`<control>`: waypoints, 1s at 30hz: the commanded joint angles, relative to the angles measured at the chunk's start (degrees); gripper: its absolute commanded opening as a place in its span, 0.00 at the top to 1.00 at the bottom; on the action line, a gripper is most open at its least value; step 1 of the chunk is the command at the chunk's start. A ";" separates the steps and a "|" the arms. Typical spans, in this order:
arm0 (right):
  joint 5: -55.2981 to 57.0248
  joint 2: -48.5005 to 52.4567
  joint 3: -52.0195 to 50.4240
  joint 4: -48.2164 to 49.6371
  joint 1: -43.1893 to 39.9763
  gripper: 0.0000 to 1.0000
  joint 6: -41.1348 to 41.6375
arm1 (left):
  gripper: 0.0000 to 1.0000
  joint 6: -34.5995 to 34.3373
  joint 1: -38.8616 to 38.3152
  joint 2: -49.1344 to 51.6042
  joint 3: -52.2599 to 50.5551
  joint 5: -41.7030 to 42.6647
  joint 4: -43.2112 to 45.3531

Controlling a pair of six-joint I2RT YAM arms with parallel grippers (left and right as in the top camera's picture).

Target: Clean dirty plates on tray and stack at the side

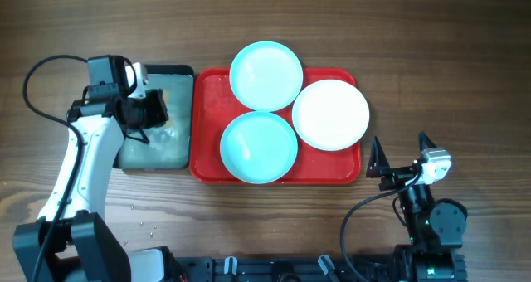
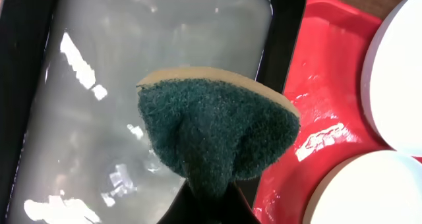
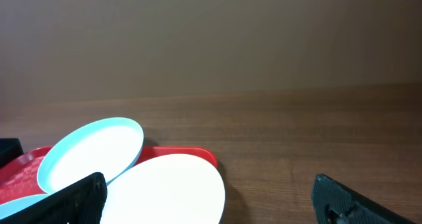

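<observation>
Three plates lie on the red tray: a cyan plate at the back, a cyan plate at the front and a white plate on the right. My left gripper hangs over the black tray, shut on a sponge with its dark green scrub face toward the camera; the jaws pinch its lower end. My right gripper is held open well above the table, right of the red tray, with nothing between its fingers. The white plate lies just ahead of it.
The black tray holds shallow cloudy water and touches the red tray's left rim. Small crumbs lie on the wooden table near the front left. Cables loop beside both arm bases.
</observation>
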 commanded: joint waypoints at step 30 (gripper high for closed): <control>0.37 -0.20 -0.07 0.26 -0.31 0.00 0.59 | 0.96 1.31 0.15 -1.25 -0.02 -0.55 -1.66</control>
